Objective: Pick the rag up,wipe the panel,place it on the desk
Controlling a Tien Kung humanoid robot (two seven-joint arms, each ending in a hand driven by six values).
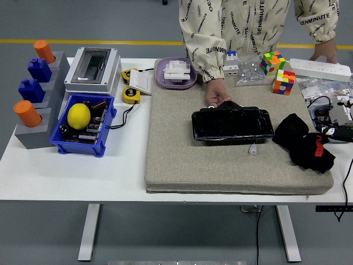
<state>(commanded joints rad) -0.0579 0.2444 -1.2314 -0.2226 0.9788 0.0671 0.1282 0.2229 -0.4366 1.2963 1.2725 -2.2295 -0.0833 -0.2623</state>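
A black rag lies untouched beside the black panel, which a person steadies from the far side.

The rag (304, 143), crumpled with a red patch, sits on the right end of the grey mat (176, 160) on the white worktop (71, 176), just right of the glossy panel (232, 123) lying flat mid-mat. A person's hand (217, 95) rests on the panel's far left edge; the other hand (325, 52) is on a white power strip (320, 69) at the far right. Only a sliver of the robot's right hand (343, 131) shows at the right edge, near the rag but apart from it; its fingers are open. On the left stands a blue bin (83, 144) with a lemon (79, 116).
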